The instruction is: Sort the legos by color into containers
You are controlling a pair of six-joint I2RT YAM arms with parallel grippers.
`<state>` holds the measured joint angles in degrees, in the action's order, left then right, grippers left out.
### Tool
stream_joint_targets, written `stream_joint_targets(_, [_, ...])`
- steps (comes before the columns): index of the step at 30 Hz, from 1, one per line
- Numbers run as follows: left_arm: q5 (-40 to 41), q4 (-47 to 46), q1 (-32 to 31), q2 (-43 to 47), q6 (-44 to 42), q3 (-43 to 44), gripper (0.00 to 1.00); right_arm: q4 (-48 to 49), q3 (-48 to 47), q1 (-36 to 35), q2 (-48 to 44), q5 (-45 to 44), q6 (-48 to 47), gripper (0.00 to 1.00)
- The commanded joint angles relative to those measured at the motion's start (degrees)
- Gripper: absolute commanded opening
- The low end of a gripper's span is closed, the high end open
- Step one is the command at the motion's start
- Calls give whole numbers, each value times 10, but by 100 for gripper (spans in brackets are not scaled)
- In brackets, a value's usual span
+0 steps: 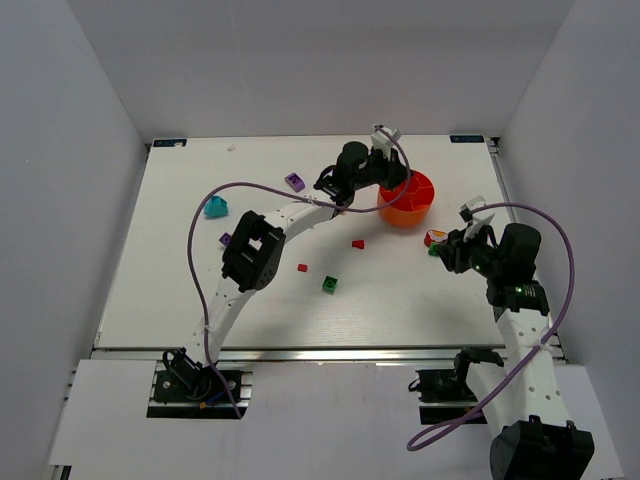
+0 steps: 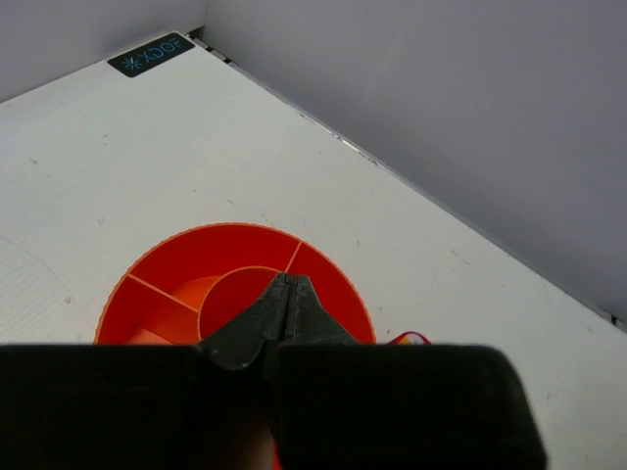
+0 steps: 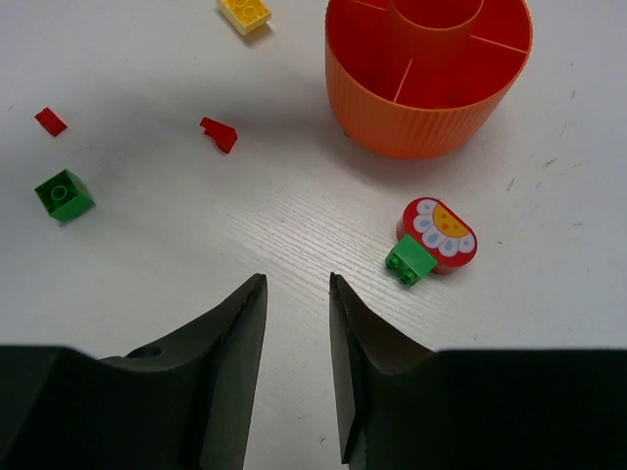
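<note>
The orange bowl [image 1: 408, 199] with a central cup and radial dividers stands at the back right. My left gripper [image 1: 398, 180] is shut and empty, its tips [image 2: 289, 280] just above the bowl's central cup [image 2: 235, 284]. My right gripper [image 1: 447, 247] is open and empty [image 3: 296, 282], well above the table in front of the bowl [image 3: 431, 98]. A red flower-printed lego [image 3: 439, 233] with a small green lego [image 3: 410, 260] against it lies just beyond its fingers. A green lego [image 3: 64, 194], two red legos [image 3: 219, 133] [image 3: 50, 120] and a yellow lego [image 3: 245, 13] lie to the left.
A purple lego [image 1: 294, 181], a teal lego [image 1: 215, 207] and a small purple lego [image 1: 225, 239] lie on the left half of the table. The green lego [image 1: 329, 284] and red legos [image 1: 357, 243] [image 1: 302, 267] lie mid-table. Grey walls enclose the table.
</note>
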<state>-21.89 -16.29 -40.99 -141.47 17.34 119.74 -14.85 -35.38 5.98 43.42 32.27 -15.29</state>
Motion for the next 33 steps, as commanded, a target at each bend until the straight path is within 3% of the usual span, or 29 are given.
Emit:
stream_joint_targets(1, [-3, -3, -2, 55, 10, 11, 7, 4, -17, -2, -11, 38, -27, 38])
stream_joint_targets(2, [1, 1, -2, 72, 21, 4, 0, -4, -12, -6, -11, 74, -66, 43])
stream_joint_targets(5, [11, 32, 11, 177, 50, -70, 0, -26, 20, -15, -7, 182, -201, 51])
stream_joint_targets(6, [18, 41, 11, 209, 59, -138, 0, -34, 21, -25, -3, 204, -227, 51])
stream_joint_targets(9, [69, 114, 25, 356, 53, -242, 37, -49, -2, -58, 39, 262, -272, 53])
stream_joint_targets(10, [81, 159, 31, 390, 37, -307, 58, -39, -10, -78, 72, 254, -268, 54])
stream_joint_targets(13, [142, 266, 48, 526, -4, -431, 71, -36, -75, -155, 178, 159, -266, 60])
stream_joint_targets(14, [163, 288, 56, 557, -12, -461, 76, -42, -94, -186, 210, 107, -259, 70])
stream_joint_targets(18, [293, 357, 67, 719, -49, -593, 81, -11, -172, -293, 349, -53, -177, 89])
stream_joint_targets(23, [410, 362, 72, 841, -71, -749, 82, -20, -282, -358, 475, -221, -112, 88])
stream_joint_targets(28, [452, 347, 72, 897, -81, -763, 84, -40, -365, -384, 583, -287, -88, 82])
stream_joint_targets(33, [436, 350, 72, 896, -83, -771, 84, -76, -430, -382, 654, -302, -87, 74])
